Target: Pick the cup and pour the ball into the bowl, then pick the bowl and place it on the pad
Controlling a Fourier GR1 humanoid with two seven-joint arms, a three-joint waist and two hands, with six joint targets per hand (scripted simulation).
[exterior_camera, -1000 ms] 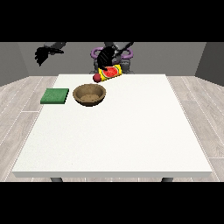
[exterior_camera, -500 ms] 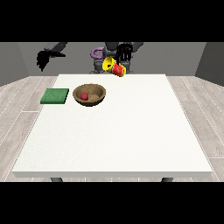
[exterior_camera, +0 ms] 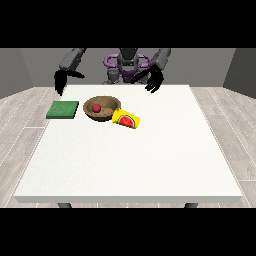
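A brown wooden bowl sits on the white table with a red ball inside it. A yellow cup with a watermelon picture lies on its side, touching the bowl's right rim. To the bowl's left lies a flat green pad. The hand at the view's right hangs above the table's far edge with relaxed fingers, holding nothing. Over the far left corner, behind the pad, the hand at the view's left hangs with fingers pointing down and holds nothing.
The robot's torso stands behind the table's far edge. The wide front half of the table stretches towards the camera, and a wooden floor surrounds it.
The cup has left the hand at the view's right and now lies on the table beside the bowl. That hand drew back to the right. The other hand has come lower.
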